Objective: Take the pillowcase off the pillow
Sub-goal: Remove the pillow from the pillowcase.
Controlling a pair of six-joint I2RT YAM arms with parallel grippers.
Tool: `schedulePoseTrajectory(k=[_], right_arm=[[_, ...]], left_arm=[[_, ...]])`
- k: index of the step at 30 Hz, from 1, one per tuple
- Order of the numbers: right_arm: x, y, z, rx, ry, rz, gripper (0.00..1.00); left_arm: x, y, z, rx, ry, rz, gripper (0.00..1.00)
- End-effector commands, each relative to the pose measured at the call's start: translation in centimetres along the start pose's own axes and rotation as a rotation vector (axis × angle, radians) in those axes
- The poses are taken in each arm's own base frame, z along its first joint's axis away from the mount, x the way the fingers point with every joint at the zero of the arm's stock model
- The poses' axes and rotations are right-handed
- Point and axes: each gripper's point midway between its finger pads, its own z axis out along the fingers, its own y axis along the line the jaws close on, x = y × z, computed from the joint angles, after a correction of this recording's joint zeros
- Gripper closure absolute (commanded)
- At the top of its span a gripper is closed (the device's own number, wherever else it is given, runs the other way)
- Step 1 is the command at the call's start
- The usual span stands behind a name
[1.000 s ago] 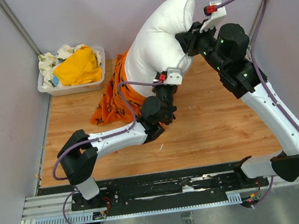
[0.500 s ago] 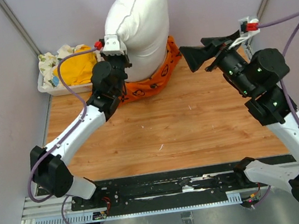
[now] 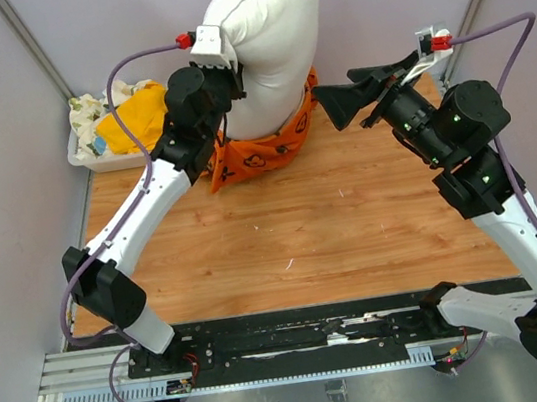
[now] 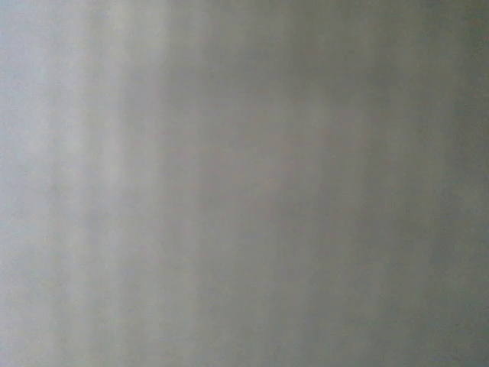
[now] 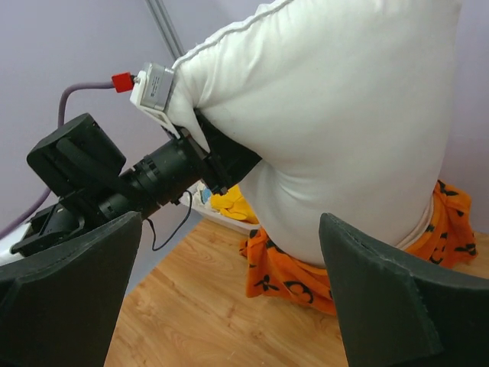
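At table (image 3: 352, 219) rear | left fingers (image 5: 220, 158) pinch pillow (image 3: 265, 40), raised higher | right fingers (image 5: 397, 306) now released | pillowcase (image 3: 271, 150) bunched below

Top of pillow (image 3: 271, 49) beyond frame edge

top: high, looked down on whole table (image 3: 376, 245) | left wrist: only grey blur | right wrist: faced pillow (image 5: 344, 115) close, shared with top

No legible text, labels, brands or numbers anywhere; only black flower-and-circle motifs on pillowcase (image 3: 271, 150) at 12 o'clock in overhead view, unreadable as letters.
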Motion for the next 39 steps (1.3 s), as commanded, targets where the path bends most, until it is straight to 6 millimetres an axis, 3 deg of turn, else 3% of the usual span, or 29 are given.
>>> schedulePoseTrajectory(k=[1,9,14,26,35,39], right_arm=[[-1.6,1.8,-1.0,-0.067,-0.046,-0.022,0.02],[-1.7,2.5,-1.1,-0.103,-0.046,-0.029,0.02],[-1.2,3.2,-0.2,-0.149,-0.012,-0.025,0.02],[-0.1,3.2,0.7,-0.163,0.014,-0.002,0.02],[1.1,4.3,2.4,-0.235,0.067,0.044,0.02],[2.3,3.2,3.1,-0.202,0.066,0.044,0.02]], left_arm=[[-11.8,-1.8,-0.6,0.105,-0.284,-0.124,1.00],[-16.5,-2.6,-0.4,0.142,-0.328,-0.119,1.00],[-19.1,-2.5,-0.6,0.139,-0.366,-0.114,1.00],[-20.7,-2.2,-0.8,0.126,-0.396,-0.099,1.00],[-22.9,-1.4,-1.5,0.090,-0.440,-0.083,1.00],[-24.2,-1.1,-1.9,0.077,-0.468,-0.076,1.00]])
